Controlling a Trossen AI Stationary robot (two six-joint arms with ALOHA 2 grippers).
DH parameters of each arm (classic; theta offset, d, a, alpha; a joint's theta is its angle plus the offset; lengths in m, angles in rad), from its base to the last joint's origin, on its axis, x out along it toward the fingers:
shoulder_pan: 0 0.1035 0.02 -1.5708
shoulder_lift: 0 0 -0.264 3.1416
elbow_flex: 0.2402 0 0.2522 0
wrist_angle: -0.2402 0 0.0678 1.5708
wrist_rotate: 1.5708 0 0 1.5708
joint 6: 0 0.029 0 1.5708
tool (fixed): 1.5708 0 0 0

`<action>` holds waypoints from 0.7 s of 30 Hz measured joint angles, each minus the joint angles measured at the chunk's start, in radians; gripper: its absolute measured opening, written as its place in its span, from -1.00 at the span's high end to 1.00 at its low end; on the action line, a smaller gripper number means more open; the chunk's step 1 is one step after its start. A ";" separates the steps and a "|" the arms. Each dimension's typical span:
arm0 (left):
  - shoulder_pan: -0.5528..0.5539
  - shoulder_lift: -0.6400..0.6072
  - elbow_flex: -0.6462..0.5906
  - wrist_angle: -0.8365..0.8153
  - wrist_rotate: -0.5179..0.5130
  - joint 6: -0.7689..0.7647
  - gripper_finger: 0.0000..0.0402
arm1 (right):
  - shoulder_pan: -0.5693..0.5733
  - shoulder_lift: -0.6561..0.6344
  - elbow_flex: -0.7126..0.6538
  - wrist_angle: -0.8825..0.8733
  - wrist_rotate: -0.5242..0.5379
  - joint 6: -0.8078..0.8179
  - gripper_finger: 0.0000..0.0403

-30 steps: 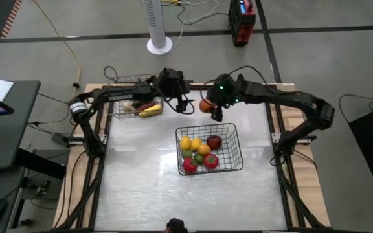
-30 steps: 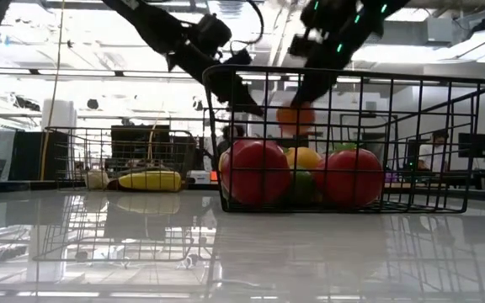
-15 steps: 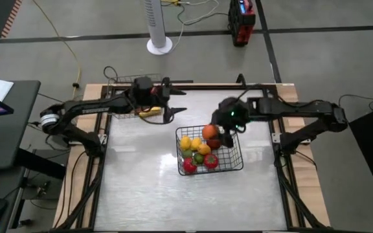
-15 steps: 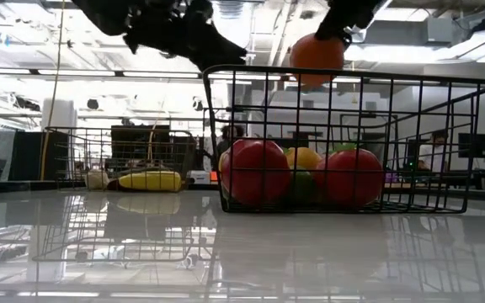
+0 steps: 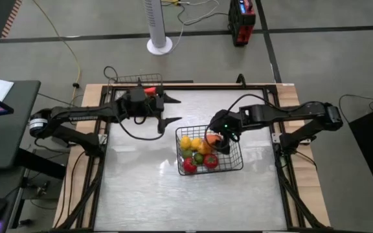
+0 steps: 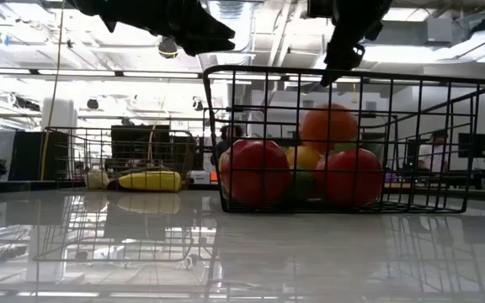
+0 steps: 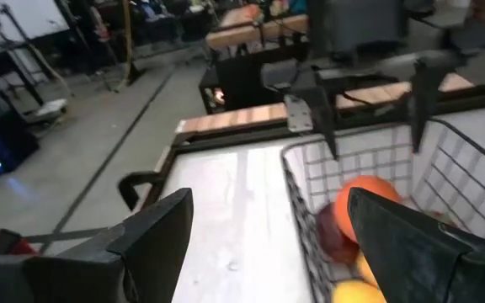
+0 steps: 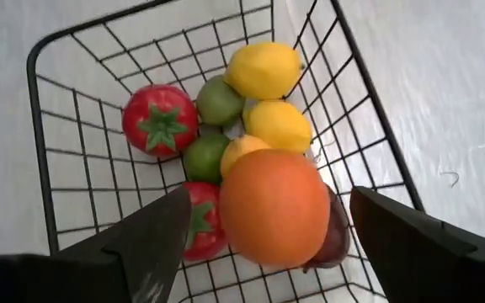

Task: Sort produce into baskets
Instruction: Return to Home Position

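The black basket (image 5: 234, 162) stands mid-table with round produce in it: red (image 8: 160, 120), green (image 8: 219, 101), yellow (image 8: 263, 69). An orange (image 8: 274, 206) lies on top of that pile (image 6: 331, 126). My right gripper (image 5: 224, 139) hangs open just above it, one finger on either side, not touching. My left gripper (image 5: 177, 109) is open in the air left of the black basket, near the grey basket (image 6: 120, 156). That one holds a long yellow piece (image 6: 150, 179).
The grey basket (image 5: 129, 81) stands at the far left corner, mostly under my left arm, with a red piece (image 5: 151, 91) showing. Bare white tabletop (image 5: 141, 188) lies near and left of the black basket. The wooden table frame (image 5: 283, 116) runs along the edges.
My right gripper has carried the orange from the far edge over the black basket, tipped down and opened. The orange has dropped onto the pile. My left gripper has drawn back toward the table's left edge and risen.
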 joint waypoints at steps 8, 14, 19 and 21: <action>-0.074 -0.023 0.000 -0.064 -0.010 -0.017 -0.52 | 0.076 -0.049 -0.024 -0.083 0.104 0.046 -0.69; -0.145 -0.097 -0.084 0.024 -0.121 -0.013 -0.52 | 0.179 -0.232 -0.246 0.077 0.292 0.126 -0.64; -0.176 -0.176 -0.238 0.173 -0.237 -0.035 -0.52 | 0.222 -0.388 -0.426 0.283 0.338 0.157 -0.63; -0.185 -0.204 -0.296 0.196 -0.261 -0.052 -0.52 | 0.232 -0.438 -0.469 0.318 0.374 0.152 -0.63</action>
